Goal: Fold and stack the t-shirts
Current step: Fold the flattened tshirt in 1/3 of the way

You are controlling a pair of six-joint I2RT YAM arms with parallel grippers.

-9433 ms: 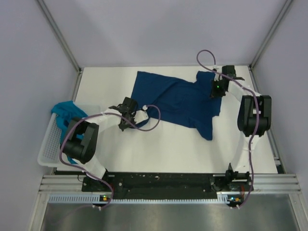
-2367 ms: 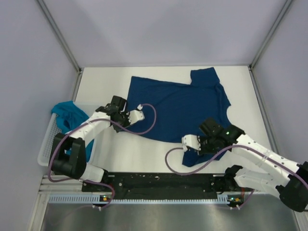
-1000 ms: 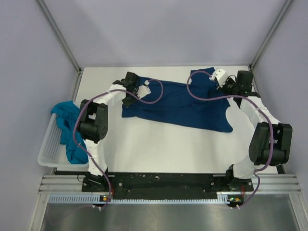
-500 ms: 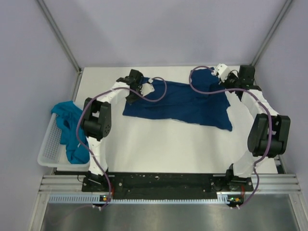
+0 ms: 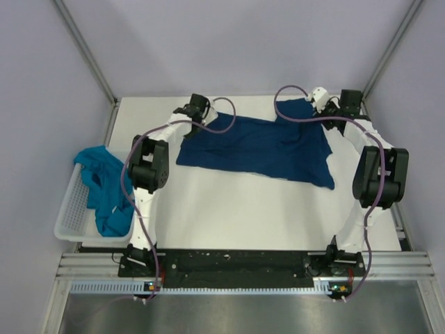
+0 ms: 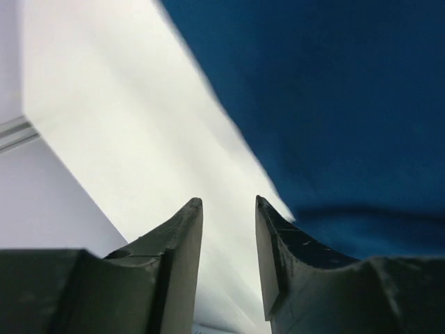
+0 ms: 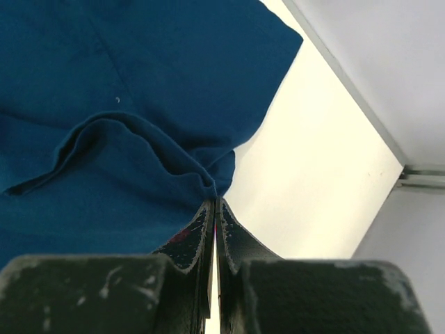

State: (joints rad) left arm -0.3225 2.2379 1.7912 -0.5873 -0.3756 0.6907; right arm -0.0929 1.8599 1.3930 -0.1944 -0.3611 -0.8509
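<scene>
While the right gripper (image 7: pixel 215 203) pinches a fold of the navy shirt (image 5: pixel 257 147) near the tabletop's (image 5: pixel 229 216) far right corner, the left gripper (image 6: pixel 228 205) gapes empty beside its far-left hem; best let go gently so the cloth lies flat.

left gripper (image 6: pixel 228 202): jaws parted over white table (image 6: pixel 118 139) | navy t-shirt (image 6: pixel 334 104): fills upper right, edge beside the right finger

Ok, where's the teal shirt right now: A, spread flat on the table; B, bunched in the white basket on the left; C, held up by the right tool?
B: the teal shirt lies bunched in the white basket at the left edge of the table; only the navy shirt is spread out there.
</scene>
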